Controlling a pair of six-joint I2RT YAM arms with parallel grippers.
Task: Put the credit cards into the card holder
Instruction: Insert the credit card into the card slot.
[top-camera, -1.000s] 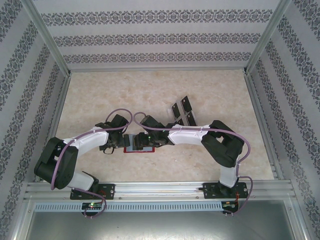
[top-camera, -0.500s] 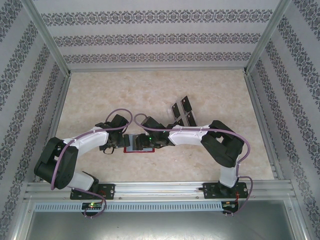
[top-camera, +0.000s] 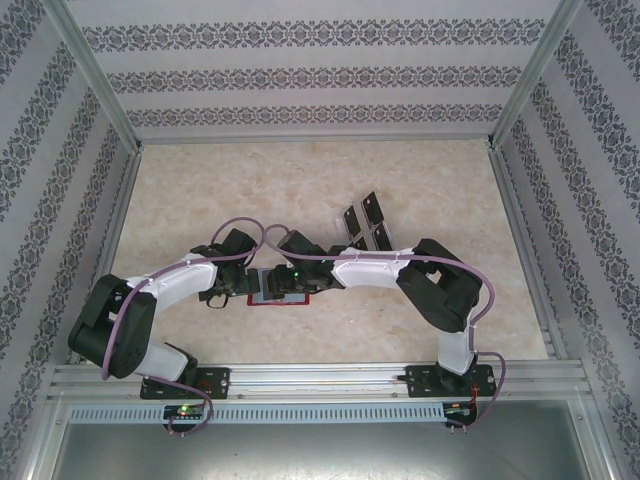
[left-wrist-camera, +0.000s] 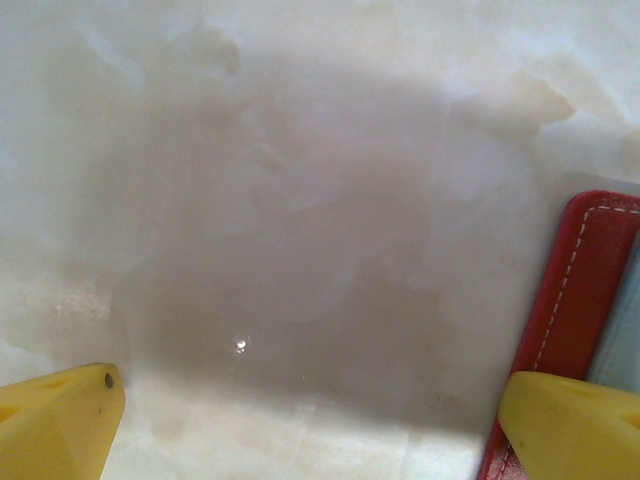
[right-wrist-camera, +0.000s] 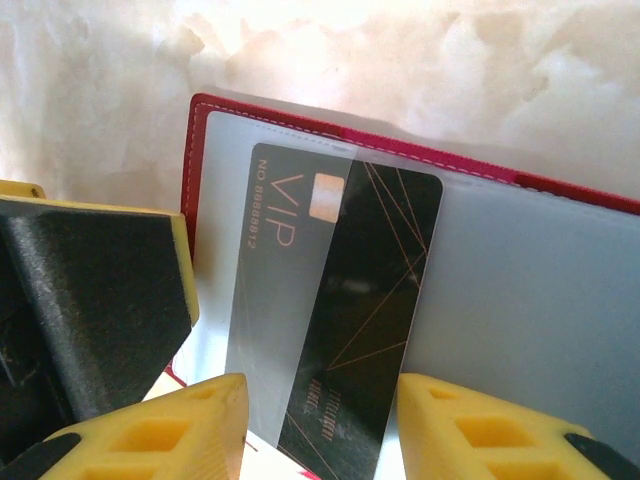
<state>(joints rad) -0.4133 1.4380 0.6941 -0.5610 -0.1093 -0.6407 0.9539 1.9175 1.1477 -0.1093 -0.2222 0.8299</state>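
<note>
1. Left of centre in the overhead view, the left tool (left-wrist-camera: 315, 420) is spread wide and grasps nothing. Bare worktop (left-wrist-camera: 300, 200) lies between its yellow tips. Its right tip sits at the wallet's edge, and I can't tell whether it presses down.
2. A little left of centre, just below the middle of the overhead view, the wallet (left-wrist-camera: 580, 300) lies open and flat between the two tools. It's red with pale stitching along the rim and has frosted grey-blue pockets inside.
3. Over to the right wrist view, and here's the action: a card (right-wrist-camera: 340, 320) is in the middle of the frame. It's black with thin gold lines, a small chip and "VIP" lettering. Its left part looks hazy under the pocket film and its right part is bare and dark, so I'd call it partly slid in and not seated.
4. The right tool (right-wrist-camera: 325, 430), at the bottom of that view, is clamped on the card's long edges, one yellow tip on each side.
5. Right of centre in the overhead view, loose cards (top-camera: 365, 225) lie fanned on the worktop, well apart from the wallet. I make it about four.
6. My read is that the job is early to midway, with one card going in and that fan left to do. I can't tell whether any are already stowed.
</note>
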